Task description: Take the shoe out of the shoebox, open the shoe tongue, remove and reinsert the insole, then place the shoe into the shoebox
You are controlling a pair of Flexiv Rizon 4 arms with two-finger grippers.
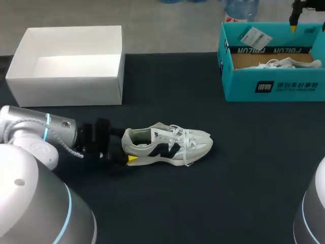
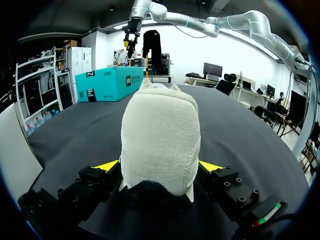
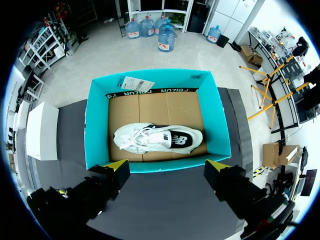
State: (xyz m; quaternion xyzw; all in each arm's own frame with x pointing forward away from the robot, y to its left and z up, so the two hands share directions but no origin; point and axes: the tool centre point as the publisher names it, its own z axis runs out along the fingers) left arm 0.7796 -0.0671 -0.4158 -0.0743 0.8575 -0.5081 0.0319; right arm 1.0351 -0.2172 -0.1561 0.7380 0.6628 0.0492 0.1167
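A white sneaker (image 1: 170,144) with a dark side logo lies on its sole mid-table, toe pointing right. My left gripper (image 1: 128,147) is at its heel and stands open. In the left wrist view the heel (image 2: 160,145) fills the gap between the fingers of the left gripper (image 2: 159,167), one yellow tip on either side. A teal shoebox (image 1: 274,86) stands at the back right with a second white shoe (image 3: 157,138) lying inside on brown card. High above that box hangs my right gripper (image 3: 166,165), open and holding nothing; it also shows as the right gripper (image 1: 294,23).
A white open box (image 1: 66,84) stands at the back left. A paper tag (image 1: 255,36) lies on the teal box's far flap. The table is black cloth (image 1: 228,193), bare in front of the sneaker and to its right.
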